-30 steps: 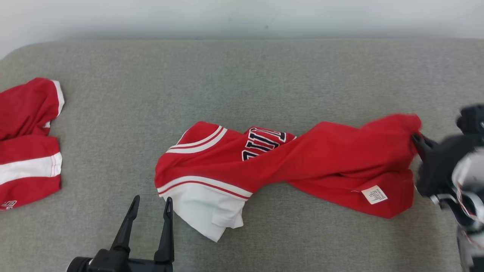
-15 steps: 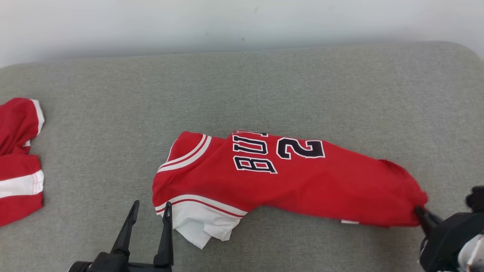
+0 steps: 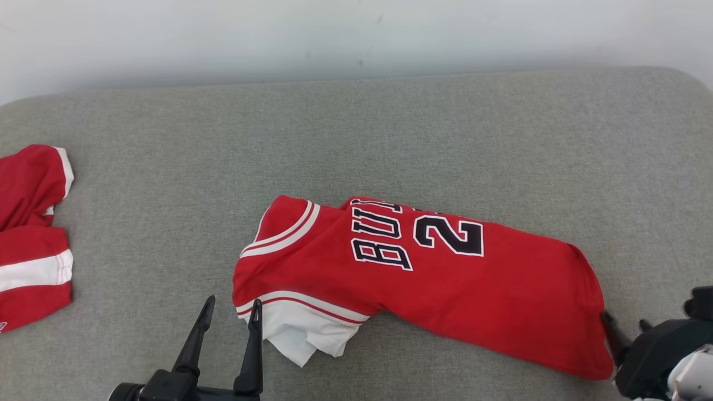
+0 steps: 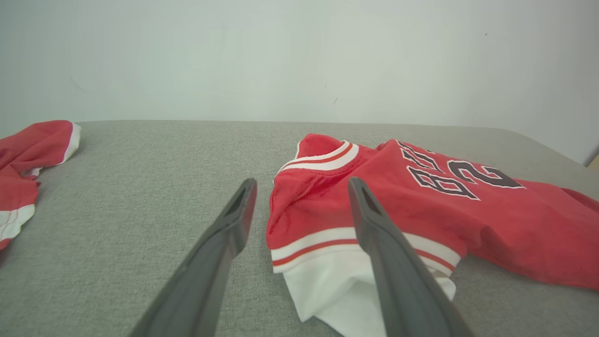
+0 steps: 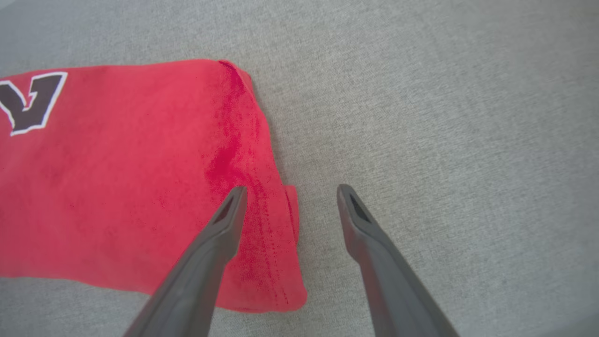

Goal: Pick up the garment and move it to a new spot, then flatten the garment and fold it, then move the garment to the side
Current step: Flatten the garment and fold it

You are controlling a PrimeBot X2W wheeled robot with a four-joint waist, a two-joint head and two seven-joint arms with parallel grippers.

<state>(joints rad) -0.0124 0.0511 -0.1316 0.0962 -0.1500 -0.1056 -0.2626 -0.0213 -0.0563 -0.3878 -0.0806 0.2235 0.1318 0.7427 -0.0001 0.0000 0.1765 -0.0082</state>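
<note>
Head view: red jersey (image 3: 473, 301), lettering "BU", "2".

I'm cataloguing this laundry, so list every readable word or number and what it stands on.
"BU": dark, white-edged letters across the red garment; the next letter is cut off by a fold.
"2": large dark number beside the letters, on the same garment.
Nothing else is readable.

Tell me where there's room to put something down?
Free: the grey fabric surface between the red numbered jersey and white wall, and between jersey and red-and-white garment at left. Crowded: the jersey's ends, by the left pincer and right pincer.
</note>
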